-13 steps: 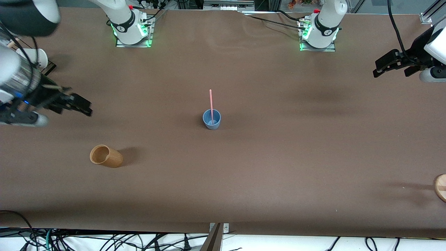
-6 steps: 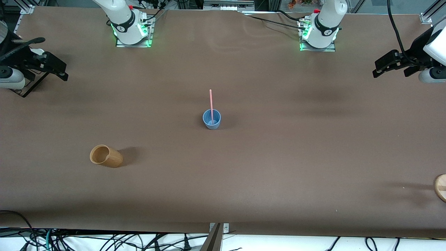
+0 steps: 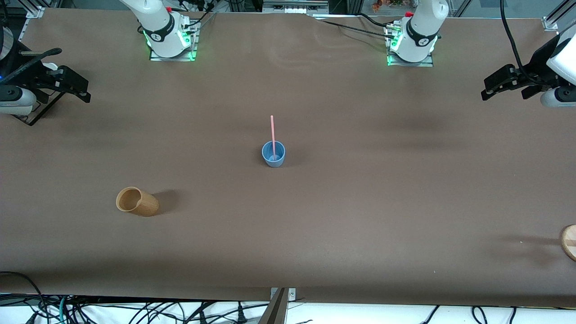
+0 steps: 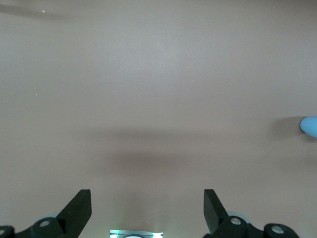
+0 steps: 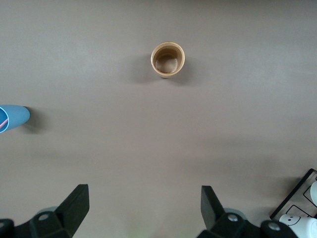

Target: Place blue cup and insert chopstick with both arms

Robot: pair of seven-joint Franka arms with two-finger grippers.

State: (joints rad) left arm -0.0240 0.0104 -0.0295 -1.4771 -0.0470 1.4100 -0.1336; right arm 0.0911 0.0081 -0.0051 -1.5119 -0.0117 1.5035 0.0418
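Observation:
The blue cup [image 3: 273, 154] stands upright at the middle of the table. The pink chopstick [image 3: 272, 132] stands in it, leaning on its rim. My left gripper [image 3: 486, 91] is open and empty, up over the table's edge at the left arm's end, well away from the cup. My right gripper [image 3: 83, 92] is open and empty, up over the table's edge at the right arm's end. The cup's edge shows in the left wrist view [image 4: 310, 126]. The cup also shows in the right wrist view [image 5: 12, 118], with the chopstick [image 5: 3, 122] in it.
A tan wooden-looking cup [image 3: 137, 201] stands upright, nearer to the front camera than the blue cup, toward the right arm's end; it also shows in the right wrist view [image 5: 168, 59]. A wooden round piece [image 3: 569, 241] sits at the left arm's end. White cups [image 5: 301, 225] stand in a rack.
My right arm has swung up and away from the table's middle to the table's edge at its own end. The left arm, cup and chopstick have not moved.

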